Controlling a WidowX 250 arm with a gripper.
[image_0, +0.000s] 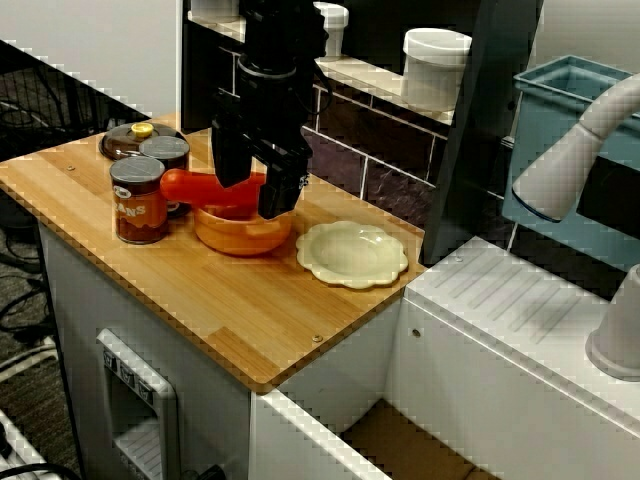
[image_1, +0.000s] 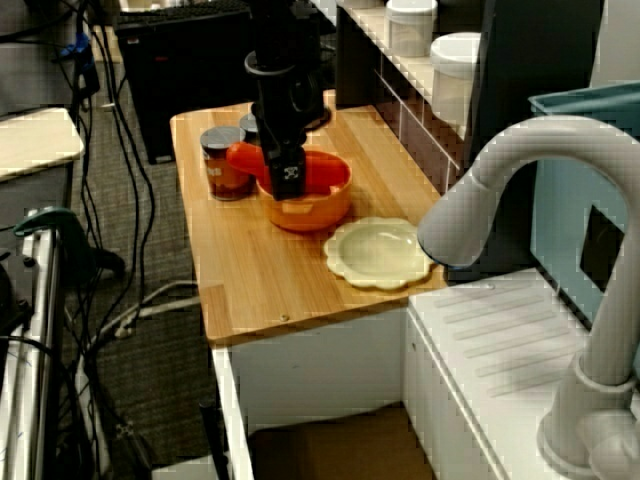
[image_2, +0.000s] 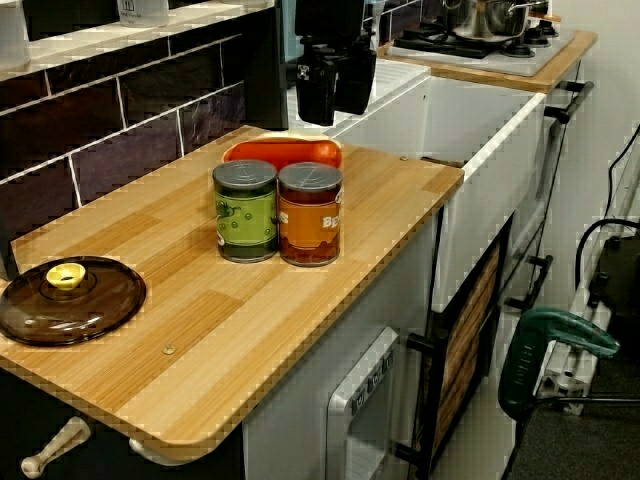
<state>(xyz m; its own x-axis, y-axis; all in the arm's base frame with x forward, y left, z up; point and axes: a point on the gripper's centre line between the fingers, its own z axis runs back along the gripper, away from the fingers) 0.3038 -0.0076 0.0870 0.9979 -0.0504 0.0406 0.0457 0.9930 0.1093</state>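
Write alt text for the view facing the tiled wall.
A black gripper hangs open above an orange bowl with a red-orange piece lying across it, on a wooden counter. Two cans stand left of the bowl; a scalloped plate lies right.

We can read only one label. The brown can (image_0: 139, 200), just left of the orange bowl (image_0: 236, 238), shows "ANS". In the view along the counter it shows "BE".

A pale wooden counter (image_0: 250, 310) on white cabinets (image_0: 75, 300) backs onto a dark purple tiled wall (image_2: 120, 110); beside it a white ribbed drainboard (image_0: 500, 300), grey carpeted floor (image_1: 170, 400) below
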